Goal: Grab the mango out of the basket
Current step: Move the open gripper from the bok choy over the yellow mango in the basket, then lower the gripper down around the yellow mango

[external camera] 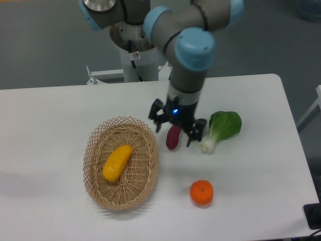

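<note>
A yellow-orange mango [117,162] lies inside an oval wicker basket [95,145] on the left half of a white counter [45,125]; the fruit rests on the basket floor, tilted so its upper end points toward the far right and its lower end toward the near left. Nothing else is in the basket. To the right of the basket, just beyond its rim, a small purple tuber [173,138] lies on the counter, partly hidden by the robot's gripper [176,131], which hangs above it with its two fingers spread apart and nothing between them. Further right sits a leafy green bok choy [220,129], and toward the near edge of the counter a round tangerine [201,193]. The arm's grey and blue joints reach in from the far edge, where its base column stands. The gripper is not yet over the mango, so the approach is the step in hand. To do it well, it should likely centre over the fruit's thick middle, turn the fingers to close across the narrow width rather than along its length, and descend inside the lattice rim without snagging it
</note>
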{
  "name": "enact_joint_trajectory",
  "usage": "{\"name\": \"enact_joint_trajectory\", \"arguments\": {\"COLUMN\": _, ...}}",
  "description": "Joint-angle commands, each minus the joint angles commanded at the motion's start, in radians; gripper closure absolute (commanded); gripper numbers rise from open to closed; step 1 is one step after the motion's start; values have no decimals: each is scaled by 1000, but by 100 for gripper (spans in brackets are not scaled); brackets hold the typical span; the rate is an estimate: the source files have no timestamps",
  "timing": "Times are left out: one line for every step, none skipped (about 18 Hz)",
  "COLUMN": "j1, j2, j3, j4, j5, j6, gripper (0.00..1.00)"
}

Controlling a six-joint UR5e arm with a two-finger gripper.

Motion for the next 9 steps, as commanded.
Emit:
{"name": "enact_joint_trajectory", "arguments": {"j1": -14, "j2": 0, "j3": -23, "j4": 25, "j5": 2, "j6": -5, "gripper": 0}}
{"name": "enact_joint_trajectory", "arguments": {"j1": -26, "j2": 3, "j3": -38, "j4": 36, "j5": 2, "j6": -6, "gripper": 0}}
{"name": "enact_joint_trajectory", "arguments": {"j1": -40, "j2": 3, "j3": -48, "j4": 40, "j5": 3, "j6": -17, "gripper": 0}}
{"name": "enact_joint_trajectory", "arguments": {"j1": -54, "j2": 0, "j3": -52, "j4": 46, "j5": 3, "j6": -49, "gripper": 0}}
{"name": "enact_joint_trajectory", "arguments": {"j1": -71, "j2": -5, "j3": -54, "j4": 49, "j5": 3, "j6": -81, "gripper": 0}}
{"name": "enact_joint_trajectory", "arguments": {"j1": -86, "j2": -18, "j3": -52, "j4": 56, "j5": 3, "j6": -95, "gripper": 0}}
{"name": "enact_joint_trajectory", "arguments": {"j1": -98, "j2": -31, "j3": -51, "j4": 63, "j5": 5, "j6": -97, "gripper": 0}}
{"name": "enact_joint_trajectory", "arguments": {"j1": -112, "j2": -43, "j3": -49, "j4": 71, "j5": 12, "j6": -98, "gripper": 0}}
{"name": "enact_joint_trajectory", "arguments": {"j1": -127, "j2": -57, "j3": -45, "j4": 77, "j5": 37, "j6": -100, "gripper": 0}}
